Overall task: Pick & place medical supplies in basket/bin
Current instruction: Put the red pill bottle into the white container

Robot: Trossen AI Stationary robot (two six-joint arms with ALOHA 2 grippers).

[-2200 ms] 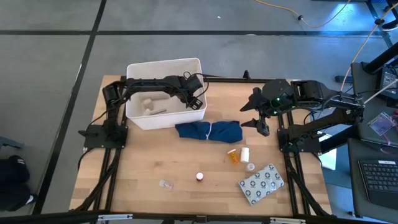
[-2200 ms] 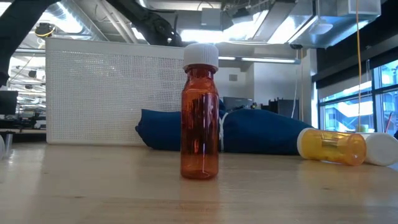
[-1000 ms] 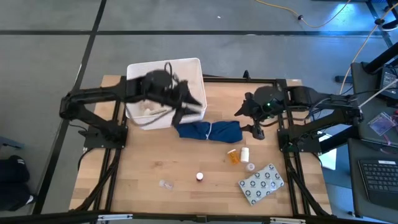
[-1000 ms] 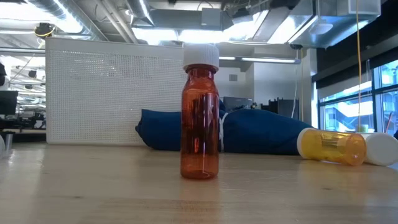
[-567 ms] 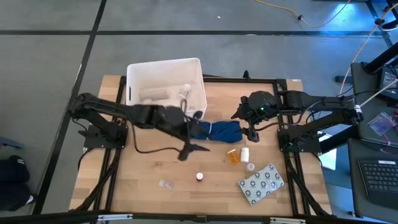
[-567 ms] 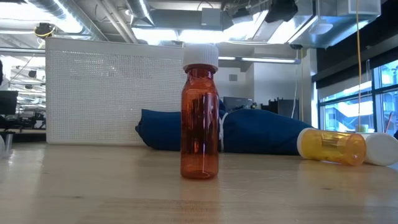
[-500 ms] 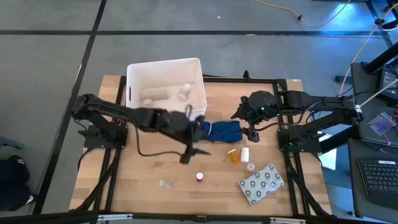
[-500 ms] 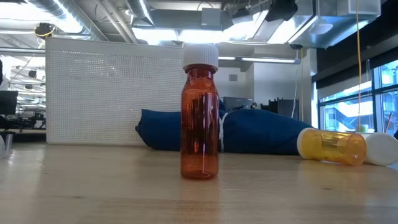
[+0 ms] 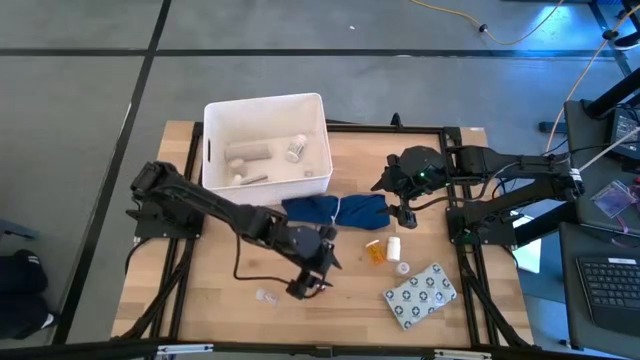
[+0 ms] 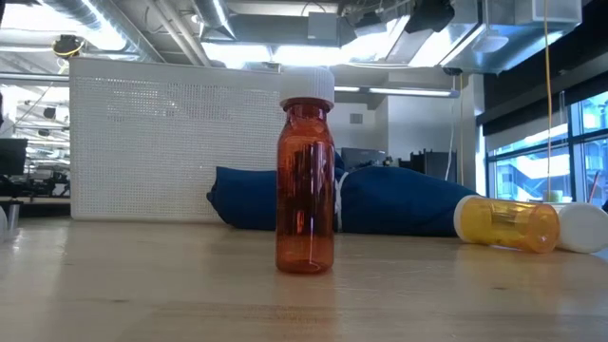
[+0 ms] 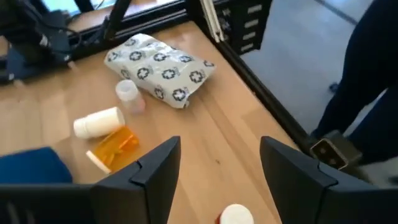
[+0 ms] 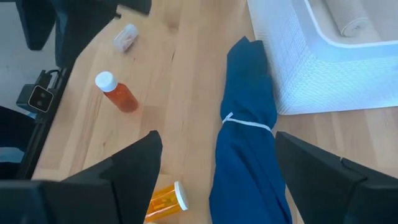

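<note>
Hovering left pincer (image 9: 318,268) spread above small red bottle (image 10: 305,171) near surface (image 9: 230,290) front, right pincer (image 9: 398,201) spread over blue cloth (image 9: 335,210)

Mostly bare wood on the table (image 9: 215,285) at 7 to 9 o'clock, easy passage. Blue cloth (image 9: 335,210) blocks the centre. Pill bottle (image 9: 373,251), white vial (image 9: 394,246) and blister pack (image 9: 420,295) crowd 4 o'clock. Tub (image 9: 265,148) walls off 11 o'clock.
</note>
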